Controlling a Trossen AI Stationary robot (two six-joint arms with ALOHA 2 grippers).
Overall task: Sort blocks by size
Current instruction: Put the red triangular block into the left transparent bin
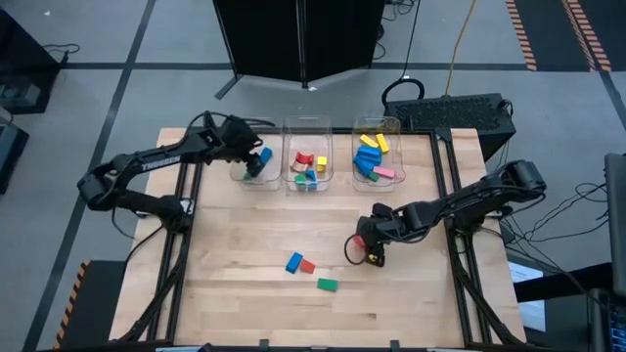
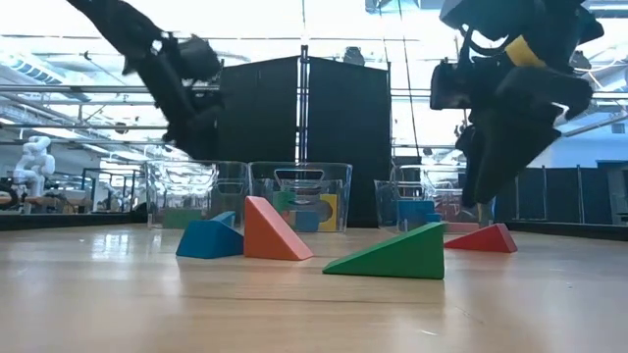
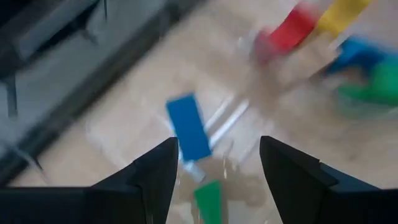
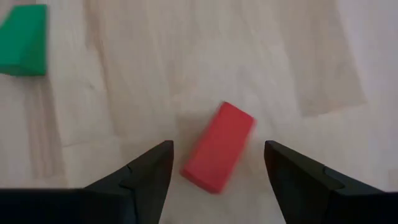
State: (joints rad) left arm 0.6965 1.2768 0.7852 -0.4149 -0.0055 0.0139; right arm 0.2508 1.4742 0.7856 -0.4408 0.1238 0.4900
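My left gripper (image 1: 256, 164) (image 3: 217, 142) stands open over the left clear bin (image 1: 240, 178) at the table's far side. A blue block (image 3: 188, 127) shows just beyond its fingertips, clear of them, with a green block (image 3: 208, 200) under it in the bin. My right gripper (image 1: 368, 246) (image 4: 217, 144) points down, open, low over a red block (image 4: 219, 146) that lies on the table; its fingers are still above the block, without touching it. A blue block (image 1: 293, 262), an orange-red one (image 1: 308, 265) and a green one (image 1: 327, 285) lie loose near the table's middle front.
The middle bin (image 1: 307, 123) and the right bin (image 1: 378, 121) stand beside the left one along the far edge, each with several coloured blocks. The green block (image 4: 23, 40) lies a little way from my right gripper. Bare wood lies on the near left.
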